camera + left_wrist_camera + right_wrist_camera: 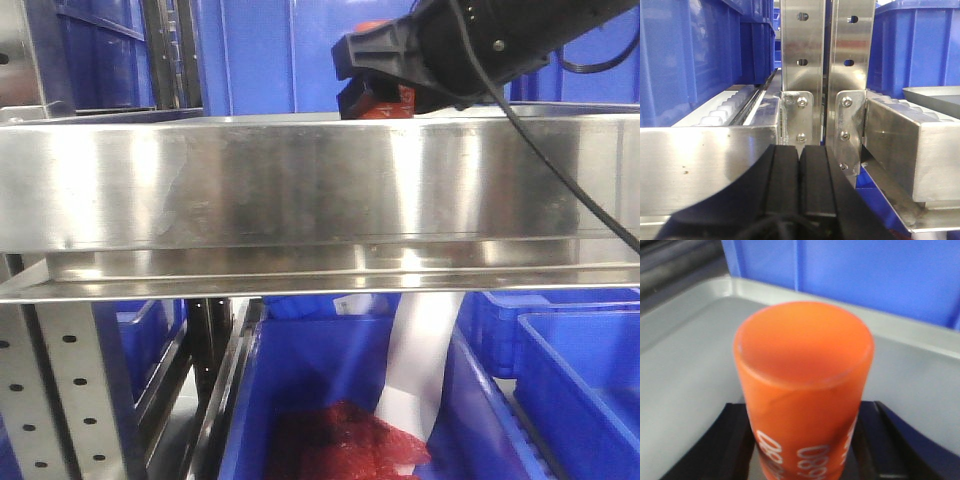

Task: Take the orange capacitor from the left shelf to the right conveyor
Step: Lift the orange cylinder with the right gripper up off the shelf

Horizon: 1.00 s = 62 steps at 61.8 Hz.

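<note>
Right wrist view showed the right gripper (802, 445) closed on the lower sides of the orange capacitor (802, 385), which stood upright over a grey tray (685, 345) at the left shelf (300, 190). It looked light, stiff and smooth, maybe slippery; a mid-body hold seemed safest. The left gripper (800, 175) was pressed shut, empty.

Right gripper (365, 78) hangs above the left shelf (300, 190), apparently clamped around the orange capacitor (805, 390); left gripper (800, 172), pads pressed together, faces that shelf.

Upright orange capacitor (802, 390), white print, behind shiny left shelf (300, 180) lip.
</note>
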{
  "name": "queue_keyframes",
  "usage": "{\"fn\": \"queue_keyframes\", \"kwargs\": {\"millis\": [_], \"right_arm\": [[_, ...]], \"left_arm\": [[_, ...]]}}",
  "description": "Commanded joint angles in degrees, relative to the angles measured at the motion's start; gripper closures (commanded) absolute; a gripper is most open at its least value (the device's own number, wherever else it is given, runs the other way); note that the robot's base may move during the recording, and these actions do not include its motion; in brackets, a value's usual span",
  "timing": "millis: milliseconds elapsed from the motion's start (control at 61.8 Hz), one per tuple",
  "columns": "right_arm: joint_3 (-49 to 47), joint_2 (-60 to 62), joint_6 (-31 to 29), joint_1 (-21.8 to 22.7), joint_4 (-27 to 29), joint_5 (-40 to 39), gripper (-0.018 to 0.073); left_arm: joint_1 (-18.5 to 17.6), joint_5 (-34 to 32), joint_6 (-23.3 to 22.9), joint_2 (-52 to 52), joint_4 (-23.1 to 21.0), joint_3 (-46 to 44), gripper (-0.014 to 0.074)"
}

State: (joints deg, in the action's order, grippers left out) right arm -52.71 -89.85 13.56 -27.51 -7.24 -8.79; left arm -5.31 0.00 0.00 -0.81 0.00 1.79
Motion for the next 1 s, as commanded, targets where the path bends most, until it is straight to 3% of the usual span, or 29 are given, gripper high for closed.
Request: {"fn": "queue_keyframes", "kwargs": {"millis": [0,81,308,777,988], "right_arm": [[-2.0,2.2,-0.4,0.0,0.2,-6.8,0.0459],[-2.0,3.2,-0.5,0.0,0.1,-8.6,0.0515],[-0.3,12.4,-0.5,-0.1,0.0,-4.9,0.051],[15.2,51.9,-0.5,-0.1,-0.7,15.0,0.051],[20.3,70.1,-0.5,-0.1,-0.7,28.5,0.051]], "left_arm": [[-0.3,-5.1,0.0,0.6,-0.3,-0.3,0.0701],[-0.3,-5.1,0.0,0.6,-0.3,-0.3,0.0701],[-0.3,-5.1,0.0,0.6,-0.3,-0.3,0.0701],[-0.3,-5.1,0.0,0.6,-0.3,-0.3,0.0701],[-0.3,-5.1,0.0,0.6,-0.3,-0.3,0.0701]]}}
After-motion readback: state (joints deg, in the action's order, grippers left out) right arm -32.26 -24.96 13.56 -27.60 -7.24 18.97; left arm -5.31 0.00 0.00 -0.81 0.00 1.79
